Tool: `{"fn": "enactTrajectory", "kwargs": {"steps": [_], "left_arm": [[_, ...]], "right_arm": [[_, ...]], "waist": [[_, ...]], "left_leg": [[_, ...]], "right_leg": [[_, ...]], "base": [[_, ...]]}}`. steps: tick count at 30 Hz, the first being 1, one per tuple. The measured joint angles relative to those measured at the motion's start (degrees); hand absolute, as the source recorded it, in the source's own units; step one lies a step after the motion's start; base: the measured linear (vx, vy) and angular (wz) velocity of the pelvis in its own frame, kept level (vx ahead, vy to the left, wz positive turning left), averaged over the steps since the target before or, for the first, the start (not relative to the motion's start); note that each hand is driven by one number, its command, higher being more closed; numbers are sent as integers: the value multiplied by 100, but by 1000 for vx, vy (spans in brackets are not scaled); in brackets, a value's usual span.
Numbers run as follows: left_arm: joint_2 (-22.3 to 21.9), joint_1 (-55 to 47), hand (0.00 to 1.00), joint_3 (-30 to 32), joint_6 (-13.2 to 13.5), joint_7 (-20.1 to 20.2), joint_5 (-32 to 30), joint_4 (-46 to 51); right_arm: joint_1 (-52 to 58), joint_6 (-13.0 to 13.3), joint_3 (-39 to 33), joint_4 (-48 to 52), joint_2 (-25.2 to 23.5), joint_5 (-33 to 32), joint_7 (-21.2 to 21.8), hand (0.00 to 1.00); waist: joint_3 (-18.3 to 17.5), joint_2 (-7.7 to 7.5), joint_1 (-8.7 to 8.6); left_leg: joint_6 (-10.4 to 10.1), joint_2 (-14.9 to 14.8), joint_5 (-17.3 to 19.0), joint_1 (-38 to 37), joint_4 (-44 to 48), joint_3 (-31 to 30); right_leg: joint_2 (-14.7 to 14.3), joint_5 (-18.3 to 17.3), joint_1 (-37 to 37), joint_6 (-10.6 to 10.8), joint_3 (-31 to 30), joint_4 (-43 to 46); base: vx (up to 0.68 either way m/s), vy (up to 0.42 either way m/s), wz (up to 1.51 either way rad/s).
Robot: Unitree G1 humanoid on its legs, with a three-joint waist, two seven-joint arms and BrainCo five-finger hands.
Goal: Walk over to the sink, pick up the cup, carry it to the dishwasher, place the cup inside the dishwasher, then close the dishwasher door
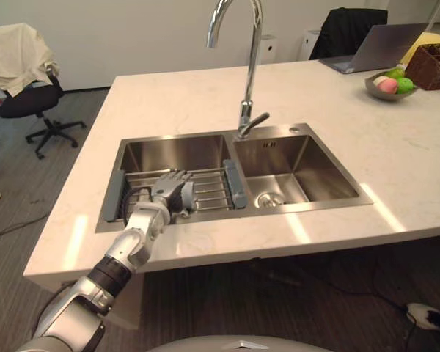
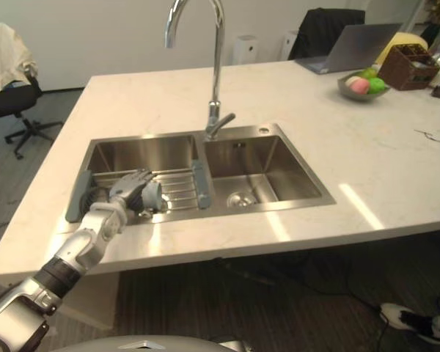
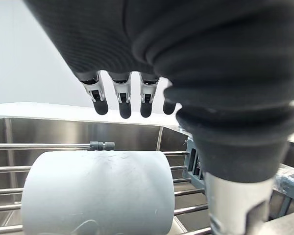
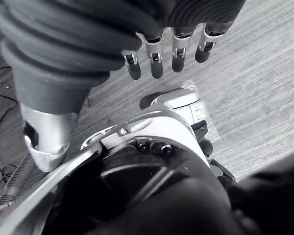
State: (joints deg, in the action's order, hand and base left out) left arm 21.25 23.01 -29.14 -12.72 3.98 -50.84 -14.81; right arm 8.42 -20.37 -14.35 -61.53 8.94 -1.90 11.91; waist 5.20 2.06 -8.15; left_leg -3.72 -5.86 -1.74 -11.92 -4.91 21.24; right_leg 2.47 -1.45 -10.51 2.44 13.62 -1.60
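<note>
A pale grey cup [image 3: 95,196] lies on its side on the wire rack [image 1: 214,188] across the sink's left basin. My left hand [image 1: 169,189] hovers just above it with straight fingers [image 3: 123,100] spread over the cup's top and the thumb [image 3: 237,205] down beside it, not closed round it. In the right eye view the cup [image 2: 149,196] peeks out under the hand [image 2: 129,186]. My right hand [image 4: 157,54] hangs low over the floor, fingers relaxed and holding nothing.
The double steel sink [image 1: 242,214] sits in a white stone counter [image 1: 396,161], with a tall faucet [image 1: 249,66] between the basins. A fruit bowl [image 1: 390,85], a brown basket [image 1: 433,66] and a laptop [image 1: 381,44] stand far right. An office chair [image 1: 29,95] is at left.
</note>
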Motion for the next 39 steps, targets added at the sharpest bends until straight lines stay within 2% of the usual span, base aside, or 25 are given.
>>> {"fn": "enactTrajectory", "kwargs": {"steps": [3,8,15,30,39], "left_arm": [[-38,0,0,72,1,-133,1,-144],[-107,-2,0,335,-12,-529,135,-605],[-62,27,0,898,9,-861,587,-691],[61,360,0,912,193,-723,672,-1184],[61,359,0,912,220,-700,105,-1449]], "right_arm": [[0,-21,1,8,0,-1,-4,0],[-28,-239,19,13,-5,-47,-16,0],[-33,-285,77,33,0,-117,-62,0],[26,-303,78,205,-35,-114,-72,0],[44,-189,69,207,-48,12,-67,0]], "waist": [[-26,-7,0],[-70,-46,5],[-70,-46,-13],[-70,-47,-79],[-69,-45,-109]], "left_leg": [[12,28,9,27,0,-18],[18,54,15,111,0,-70],[13,59,19,128,0,-71],[16,59,19,137,0,61],[16,43,20,116,0,101]], "right_leg": [[8,14,-1,12,18,-38],[15,111,-14,1,92,-136],[7,116,-17,-6,103,-172],[0,219,38,-19,-39,-247],[-19,235,31,-26,-87,-260]], "base": [[11,3,2],[36,-1,6],[5,-1,0],[-13,-6,-5],[-3,-5,-1]]}}
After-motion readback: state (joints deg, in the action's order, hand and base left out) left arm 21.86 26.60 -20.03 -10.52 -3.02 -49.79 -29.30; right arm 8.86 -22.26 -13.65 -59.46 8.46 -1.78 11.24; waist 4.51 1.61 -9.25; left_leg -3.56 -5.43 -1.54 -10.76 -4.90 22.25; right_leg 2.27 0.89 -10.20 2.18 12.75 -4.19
